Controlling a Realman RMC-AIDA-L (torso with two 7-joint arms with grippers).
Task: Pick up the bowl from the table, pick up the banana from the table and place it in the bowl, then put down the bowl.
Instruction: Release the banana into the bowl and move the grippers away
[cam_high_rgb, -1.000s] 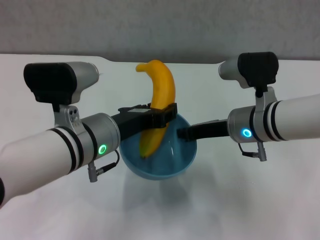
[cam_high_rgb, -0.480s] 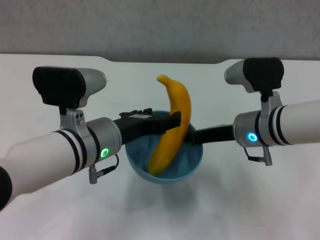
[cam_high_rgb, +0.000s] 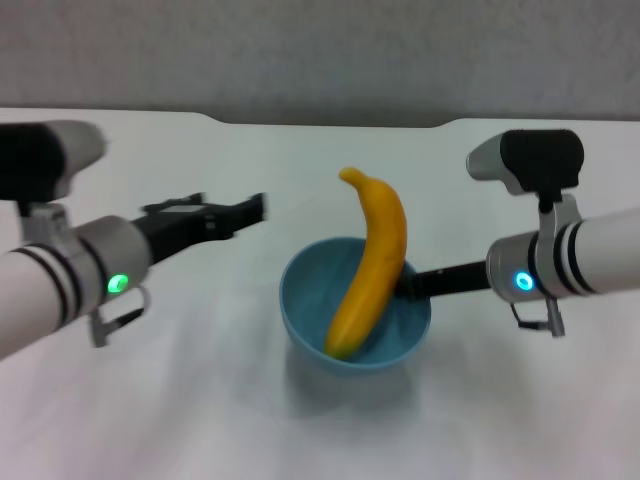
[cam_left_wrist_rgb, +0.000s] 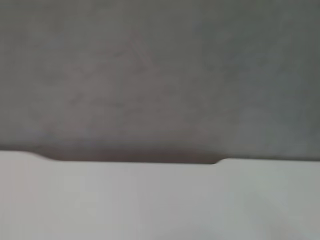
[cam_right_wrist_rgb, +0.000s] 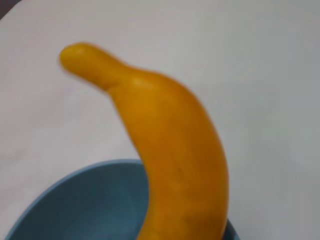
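Nearest the robot, the bowl (cam_high_rgb: 355, 315) sits low over the white table (cam_high_rgb: 200, 400) a little right of centre; from the head view I cannot tell whether its base already touches the surface or hangs just above it. The banana (cam_high_rgb: 372, 262) stands in it, lower end down in the bowl's well, body leaning on the right part of the rim, stem end poking up and toward the far side. In the right wrist view the same fruit fills the picture, rising out of the blue rim (cam_right_wrist_rgb: 70, 200).

To the right, the right end effector (cam_high_rgb: 415, 285) reaches in level with the bowl and meets its right rim beside the banana. It appears to be pinching that rim, though the fingertips themselves are hidden behind fruit and bowl wall.

To the left and slightly farther off, the left end effector (cam_high_rgb: 245, 208) is well apart from the bowl and carries nothing; its fingers are spread wide open. Its wrist camera sees only the table's notched far edge (cam_left_wrist_rgb: 130, 161) and the grey wall (cam_left_wrist_rgb: 160, 70).

By my reading, the banana is placed and the step in hand is putting the bowl down. The next move calls for a slow, level lowering until the base rests flat, then letting go of the rim gently, since the leaning banana could tip the bowl or slide out.
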